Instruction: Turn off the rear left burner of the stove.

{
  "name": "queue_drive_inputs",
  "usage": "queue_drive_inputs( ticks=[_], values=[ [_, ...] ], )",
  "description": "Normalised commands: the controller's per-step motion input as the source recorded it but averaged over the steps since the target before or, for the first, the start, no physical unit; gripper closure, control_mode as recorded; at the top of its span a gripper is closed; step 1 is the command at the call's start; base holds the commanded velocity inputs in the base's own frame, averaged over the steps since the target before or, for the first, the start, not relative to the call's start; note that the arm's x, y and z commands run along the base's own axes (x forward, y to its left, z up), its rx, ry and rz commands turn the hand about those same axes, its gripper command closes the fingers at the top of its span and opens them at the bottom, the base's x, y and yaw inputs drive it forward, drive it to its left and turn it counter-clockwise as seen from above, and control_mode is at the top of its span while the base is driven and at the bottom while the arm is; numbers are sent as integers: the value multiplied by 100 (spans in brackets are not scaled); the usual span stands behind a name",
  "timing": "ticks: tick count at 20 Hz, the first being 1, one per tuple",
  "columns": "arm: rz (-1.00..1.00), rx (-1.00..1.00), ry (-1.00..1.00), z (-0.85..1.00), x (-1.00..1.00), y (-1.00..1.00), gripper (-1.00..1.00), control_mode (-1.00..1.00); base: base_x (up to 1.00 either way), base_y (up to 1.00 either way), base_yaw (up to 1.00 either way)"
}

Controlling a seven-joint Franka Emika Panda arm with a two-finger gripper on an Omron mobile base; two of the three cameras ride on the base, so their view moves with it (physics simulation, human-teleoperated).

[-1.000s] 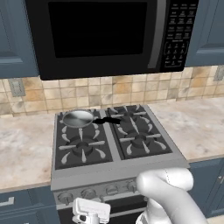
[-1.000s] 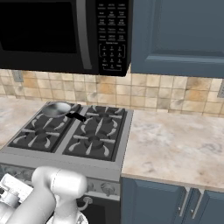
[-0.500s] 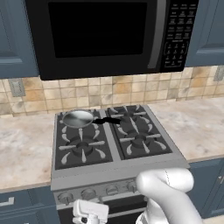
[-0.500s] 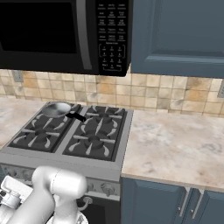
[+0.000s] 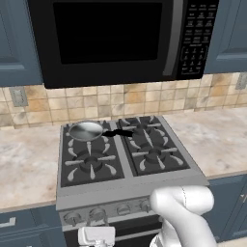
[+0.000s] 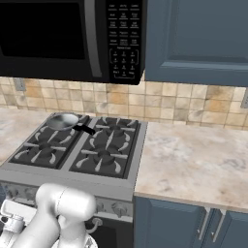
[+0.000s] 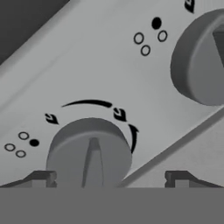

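From the left, a small steel pan (image 5: 86, 130) covers the stove's (image 5: 126, 183) rear left burner (image 5: 88, 137). From the right, the arm hides some knobs. Close up, the gripper (image 7: 109, 177) sits spread around a round grey knob (image 7: 89, 151), tips cut off.

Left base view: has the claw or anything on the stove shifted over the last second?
Only the claw, a little. The white hand sits low before the stove's knob row, a touch lower than a second ago. The small pan stays on the rear left burner, and the camera has not moved. In the hand view, a knob lies between the open claw's fingertips.
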Motion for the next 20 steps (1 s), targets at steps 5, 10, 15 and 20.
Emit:
queue_drive_inputs(
  ticks=[5,10,15,20],
  values=[
    [16,0,0,-25,34,2,-100,-100,0,0,0],
    [9,4,0,-18,41,1,-100,-100,0,0,0],
    [1,20,-1,0,20,0,-100,-100,0,0,0],
    [0,28,-3,0,0,0,-100,-100,0,0,0]
  ],
)
